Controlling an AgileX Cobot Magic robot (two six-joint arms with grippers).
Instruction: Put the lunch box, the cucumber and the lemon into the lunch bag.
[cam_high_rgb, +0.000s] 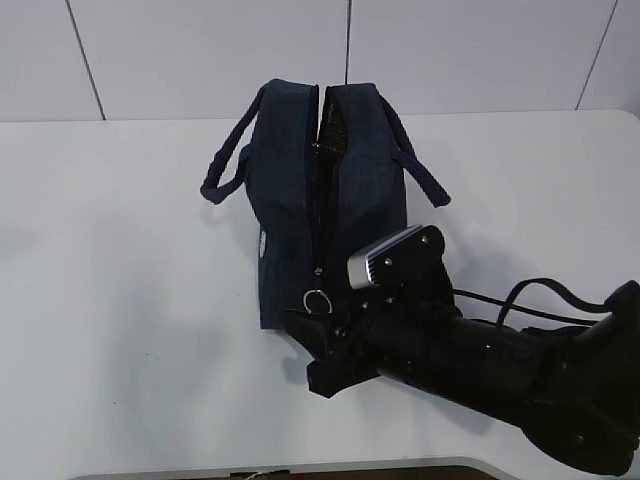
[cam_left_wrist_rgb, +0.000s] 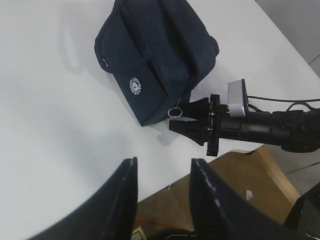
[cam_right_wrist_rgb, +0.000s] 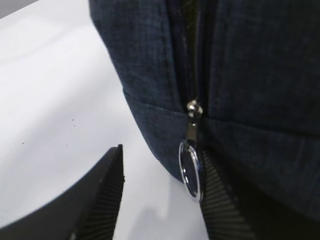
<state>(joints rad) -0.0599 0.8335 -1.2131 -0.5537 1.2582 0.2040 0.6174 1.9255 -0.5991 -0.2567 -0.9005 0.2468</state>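
Right gripper (cam_right_wrist_rgb: 160, 195) low at near end of lunch bag (cam_high_rgb: 325, 190), jaws spread, silver ring zip pull (cam_right_wrist_rgb: 190, 169) hanging just beside one finger. Left gripper (cam_left_wrist_rgb: 162, 192) likewise spread, well clear over white table (cam_high_rgb: 120, 300). Bag upright mid-table, zip parted along top.

Lunch bag (cam_high_rgb: 285, 190) is showing dark navy, with a fine heathered weave in the right wrist view; both loop handles (cam_high_rgb: 222, 165) are matching it. A small round white logo (cam_left_wrist_rgb: 135, 85) is sitting on the end panel, at 10 o'clock from the zip ring. Zip pull ring (cam_right_wrist_rgb: 190, 170) is reading bright silver. Right gripper (cam_right_wrist_rgb: 160, 200) is appearing matte black with ribbed pads; its wrist camera housing (cam_high_rgb: 385, 256) is showing silver-grey. Left gripper (cam_left_wrist_rgb: 162, 197) is showing matte black. Table (cam_high_rgb: 110, 300) is reading plain white.
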